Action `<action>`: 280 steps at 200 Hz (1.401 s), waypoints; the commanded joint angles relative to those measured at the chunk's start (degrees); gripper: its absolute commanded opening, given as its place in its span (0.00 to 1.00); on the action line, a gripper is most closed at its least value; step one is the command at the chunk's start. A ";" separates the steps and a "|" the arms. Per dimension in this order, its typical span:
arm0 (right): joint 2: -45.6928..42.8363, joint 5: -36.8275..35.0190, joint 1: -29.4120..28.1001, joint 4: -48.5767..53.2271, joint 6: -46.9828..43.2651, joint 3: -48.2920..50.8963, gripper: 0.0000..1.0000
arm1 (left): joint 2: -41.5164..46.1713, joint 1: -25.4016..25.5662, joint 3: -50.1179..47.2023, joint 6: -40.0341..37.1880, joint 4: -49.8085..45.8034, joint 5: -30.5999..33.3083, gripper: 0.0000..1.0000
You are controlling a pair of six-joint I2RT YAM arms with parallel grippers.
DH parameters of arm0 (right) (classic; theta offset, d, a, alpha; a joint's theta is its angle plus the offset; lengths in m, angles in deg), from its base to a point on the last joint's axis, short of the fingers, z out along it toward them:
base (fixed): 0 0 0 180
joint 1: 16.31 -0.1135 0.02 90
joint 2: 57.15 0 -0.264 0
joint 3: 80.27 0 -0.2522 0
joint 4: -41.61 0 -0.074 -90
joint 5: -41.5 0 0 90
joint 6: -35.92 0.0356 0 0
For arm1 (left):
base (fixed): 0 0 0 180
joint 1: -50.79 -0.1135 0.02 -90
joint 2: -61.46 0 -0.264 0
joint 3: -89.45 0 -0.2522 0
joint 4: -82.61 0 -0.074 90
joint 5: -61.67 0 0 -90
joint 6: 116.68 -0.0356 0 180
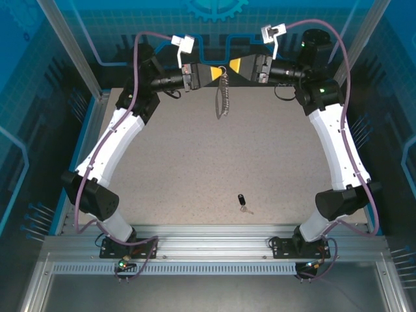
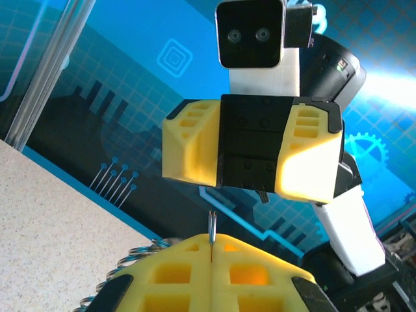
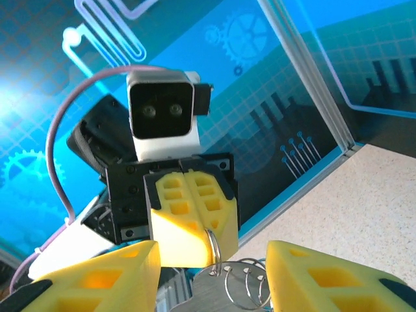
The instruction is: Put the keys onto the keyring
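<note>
Inside the left claw (image 2: 211, 255) sits the keyring (image 3: 213, 246), the key (image 1: 242, 201) well apart.

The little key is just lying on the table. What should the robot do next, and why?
Probably close the open right gripper on the keyring to take it over; the black-headed key lies untouched on the table near the arm bases. The left gripper is shut on the keyring, its chain dangling, so the ring looks ready.

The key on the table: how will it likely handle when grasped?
The key looks tiny and lies flat, so it is probably light and apt to skid when nudged. Its black head looks rigid, and it is likely hard to pinch off the table.
</note>
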 commanded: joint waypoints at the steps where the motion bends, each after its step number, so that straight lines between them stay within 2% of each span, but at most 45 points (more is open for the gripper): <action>1: 1.76 1.69 -0.69 6.61 -4.24 -1.68 0.46 | -0.54 -0.10 2.63 -4.49 -4.85 -3.43 0.00; 49: 3.52 3.09 -2.75 8.15 -5.31 -3.77 0.41 | -0.53 -0.10 2.81 -5.33 -6.17 -4.16 0.00; 70: 3.99 3.02 -3.51 8.93 -5.86 -4.28 0.36 | -0.54 -0.10 2.81 -5.51 -6.31 -4.31 0.00; 101: 4.16 2.81 -3.78 9.06 -6.13 -4.19 0.21 | -0.62 -0.10 2.72 -5.72 -6.64 -4.55 0.00; 135: 3.91 3.09 -3.83 9.01 -6.26 -3.28 0.00 | -0.52 -0.10 2.65 -5.90 -7.01 -4.65 0.00; 178: 3.14 2.67 -3.77 7.31 -6.31 -1.68 0.00 | -0.03 -0.10 2.56 -5.94 -7.69 -2.97 0.00; 180: 3.00 2.56 -3.78 7.14 -6.31 -1.47 0.00 | -0.02 -0.10 2.55 -5.93 -7.82 -2.76 0.02; 190: 2.46 1.78 -3.44 5.39 -5.47 -0.22 0.00 | 0.39 -0.19 2.42 -5.84 -8.18 -1.62 0.24; 202: 1.61 1.36 -2.68 1.41 -3.11 1.94 0.00 | 1.31 -0.36 1.49 -5.48 -7.91 0.56 0.44; 225: -0.06 0.64 -1.26 -5.99 1.03 5.25 0.00 | 4.18 -1.06 -2.68 -2.18 -3.17 6.17 0.62; 257: -2.06 0.03 -0.29 -18.67 7.12 9.07 0.00 | 5.69 -1.59 -6.73 6.02 5.43 11.17 0.65; 280: -2.60 -1.66 -0.29 -26.81 11.53 10.16 0.00 | 5.06 -1.51 -8.25 13.65 13.36 12.64 0.60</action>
